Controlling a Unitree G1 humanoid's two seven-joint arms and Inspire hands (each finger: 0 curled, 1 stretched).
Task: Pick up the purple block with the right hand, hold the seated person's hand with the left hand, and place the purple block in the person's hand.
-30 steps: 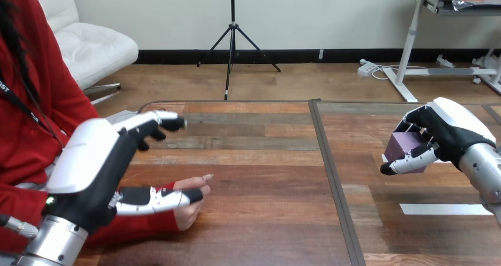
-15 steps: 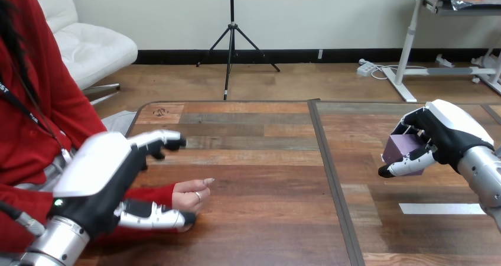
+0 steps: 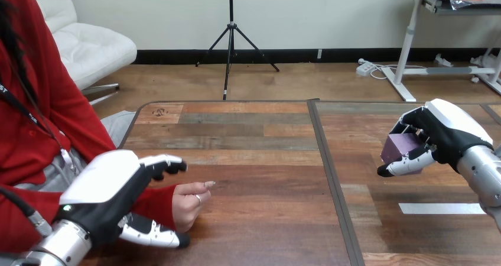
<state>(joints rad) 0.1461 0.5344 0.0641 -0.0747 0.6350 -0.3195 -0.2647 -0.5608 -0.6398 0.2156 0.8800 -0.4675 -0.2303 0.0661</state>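
At right, right robot hand (image 3: 449, 130) clamps the purple block (image 3: 403, 145); left robot hand (image 3: 109, 186) open beside the person's hand (image 3: 188, 202).

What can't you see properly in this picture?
- Head view: most of the purple block, covered by the right hand curled round it.
- Head view: whether the left hand touches the person's sleeve; the hand itself blocks that.
- Head view: the right forearm, cut off at the edge.

Matt wooden table (image 3: 260, 153), glossy-shelled right hand (image 3: 450, 130), matt purple block (image 3: 402, 143).
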